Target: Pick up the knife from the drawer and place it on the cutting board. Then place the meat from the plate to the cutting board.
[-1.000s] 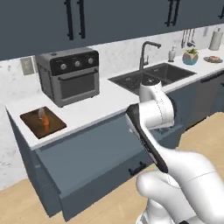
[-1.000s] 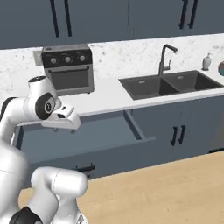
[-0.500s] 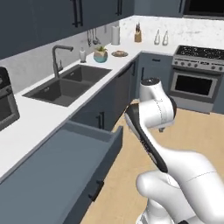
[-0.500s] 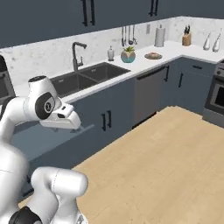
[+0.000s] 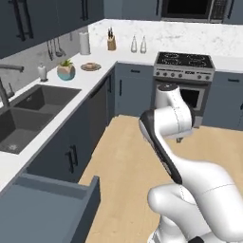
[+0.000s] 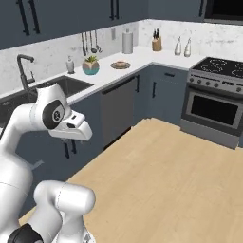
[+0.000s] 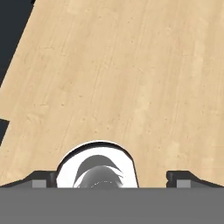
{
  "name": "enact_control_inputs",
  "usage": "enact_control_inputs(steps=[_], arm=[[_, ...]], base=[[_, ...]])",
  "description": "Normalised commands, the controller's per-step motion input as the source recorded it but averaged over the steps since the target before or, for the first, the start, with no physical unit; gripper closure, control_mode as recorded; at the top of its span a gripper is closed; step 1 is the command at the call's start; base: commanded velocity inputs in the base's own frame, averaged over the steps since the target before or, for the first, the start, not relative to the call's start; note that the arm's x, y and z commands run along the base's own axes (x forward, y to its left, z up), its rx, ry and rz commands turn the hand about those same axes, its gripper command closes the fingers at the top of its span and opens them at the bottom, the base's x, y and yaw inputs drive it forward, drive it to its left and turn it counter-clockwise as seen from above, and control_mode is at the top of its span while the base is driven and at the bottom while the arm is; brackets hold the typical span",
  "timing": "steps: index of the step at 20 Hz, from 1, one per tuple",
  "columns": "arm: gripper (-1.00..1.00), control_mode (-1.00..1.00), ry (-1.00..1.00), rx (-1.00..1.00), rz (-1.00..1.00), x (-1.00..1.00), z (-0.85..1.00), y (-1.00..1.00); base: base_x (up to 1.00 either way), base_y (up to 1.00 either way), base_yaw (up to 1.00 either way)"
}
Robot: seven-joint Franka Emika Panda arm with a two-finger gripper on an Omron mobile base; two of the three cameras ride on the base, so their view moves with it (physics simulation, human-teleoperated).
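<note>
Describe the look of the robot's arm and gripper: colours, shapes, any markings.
The arm is glossy white, built of rounded, bulbous segments, with a dark band along one link and a dark grey circular joint cap at the elbow. The gripper has two small, dark, blocky fingertips. No cables are visible; the joint cap has a small white marking.

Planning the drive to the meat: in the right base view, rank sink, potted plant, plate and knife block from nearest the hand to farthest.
1. Sink, in the counter just behind the hand.
2. Potted plant, further along.
3. Plate, just beyond that.
4. Knife block, in the far corner.
</note>
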Motion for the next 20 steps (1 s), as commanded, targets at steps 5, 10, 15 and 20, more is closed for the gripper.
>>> enact_control_inputs(steps=[5,10,15,20], arm=[[-1.00,1.00,0.00,0.00,0.00,0.00,0.00,0.00],[-1.00,1.00,0.00,0.00,0.00,0.00,0.00,0.00],[-1.00,1.00,0.00,0.00,0.00,0.00,0.00,0.00],[-1.00,1.00,0.00,0.00,0.00,0.00,0.00,0.00]], base=[[1.00,-0.69,0.00],[1.00,-0.69,0.07],[1.00,-0.60,0.21],[1.00,-0.39,0.33]])
